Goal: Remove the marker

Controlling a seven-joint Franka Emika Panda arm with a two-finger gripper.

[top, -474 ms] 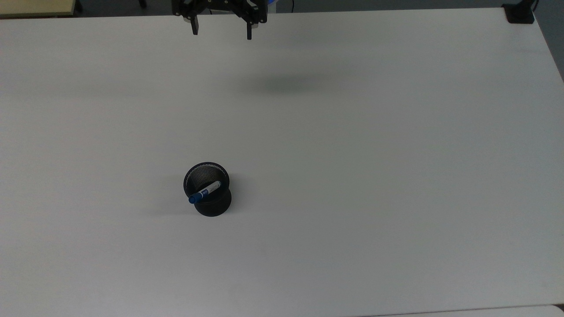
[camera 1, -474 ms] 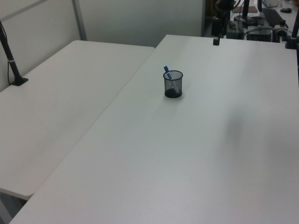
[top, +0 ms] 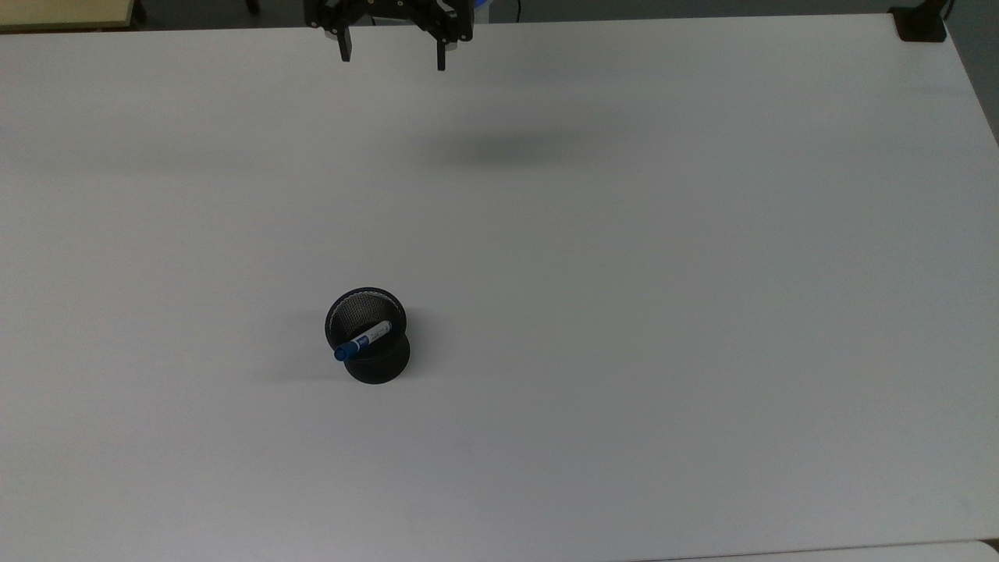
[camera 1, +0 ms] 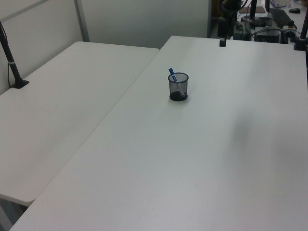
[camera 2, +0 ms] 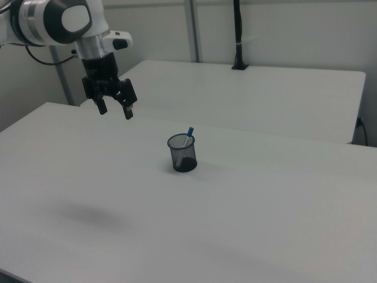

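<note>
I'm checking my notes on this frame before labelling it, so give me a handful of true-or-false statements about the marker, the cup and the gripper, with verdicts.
1. The marker stands in the black mesh cup. True.
2. The gripper is shut on the marker. False: it is open, holds nothing and hangs above the far edge of the table, well apart from the cup.
3. The marker's blue cap pokes out above the cup's rim. True.
4. The cup lies tipped on its side. False: it stands upright on the table.
5. In the top view, the marker leans toward the top view's right. False: its blue cap leans to the top view's left.
</note>
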